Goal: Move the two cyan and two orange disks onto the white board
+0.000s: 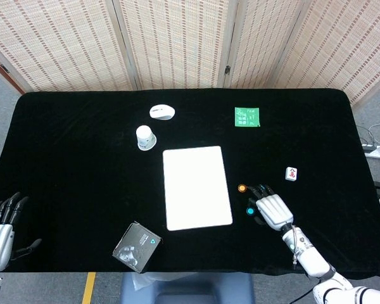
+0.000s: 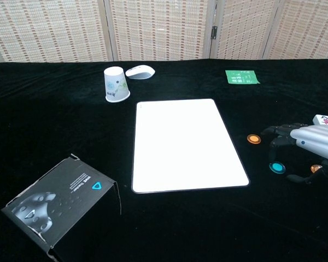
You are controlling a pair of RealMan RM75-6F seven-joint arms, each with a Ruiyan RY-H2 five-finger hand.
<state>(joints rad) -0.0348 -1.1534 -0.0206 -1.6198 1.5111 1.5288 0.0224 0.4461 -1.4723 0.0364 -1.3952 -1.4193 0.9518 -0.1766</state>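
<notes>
Both views bright, even, diffuse light; direction of the source cannot be told. Black table [image 1: 82,158] soaks up light, so shadows barely show on it. White board [image 2: 180,144] reads nearly blown out in chest view, flat white with no texture; same in head view. Dark fingers of right hand [image 2: 311,143] merge with the cloth, edges hard to separate. Focus sharp across both frames, no motion blur. Small print on green card [image 1: 247,117] too small to read. Head view shows slight bending of table edges near corners.
</notes>
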